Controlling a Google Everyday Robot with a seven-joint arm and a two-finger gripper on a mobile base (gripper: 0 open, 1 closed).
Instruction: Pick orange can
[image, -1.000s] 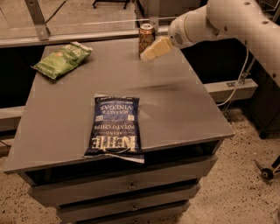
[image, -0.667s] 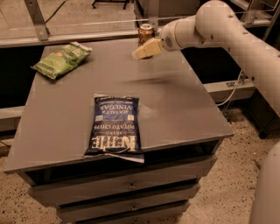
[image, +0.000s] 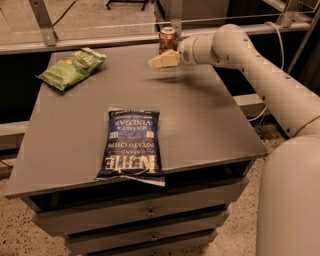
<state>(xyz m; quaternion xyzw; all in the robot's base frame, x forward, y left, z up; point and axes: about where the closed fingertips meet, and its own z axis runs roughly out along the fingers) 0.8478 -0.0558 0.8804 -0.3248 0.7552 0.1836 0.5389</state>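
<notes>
The orange can (image: 167, 39) stands upright near the far edge of the grey table (image: 210, 125), its silvery top showing. My gripper (image: 156, 61), with cream-coloured fingers, hovers above the table just in front of the can and slightly left of it, pointing left. It holds nothing that I can see. The white arm reaches in from the right.
A blue Kettle chip bag (image: 131, 144) lies flat near the table's front edge. A green chip bag (image: 72, 67) lies at the far left corner. Drawers sit below the tabletop. A metal rail runs behind the table.
The arm has swung left and toward the camera; the gripper moved from right of the can to in front of it. The can and both bags have not moved.
</notes>
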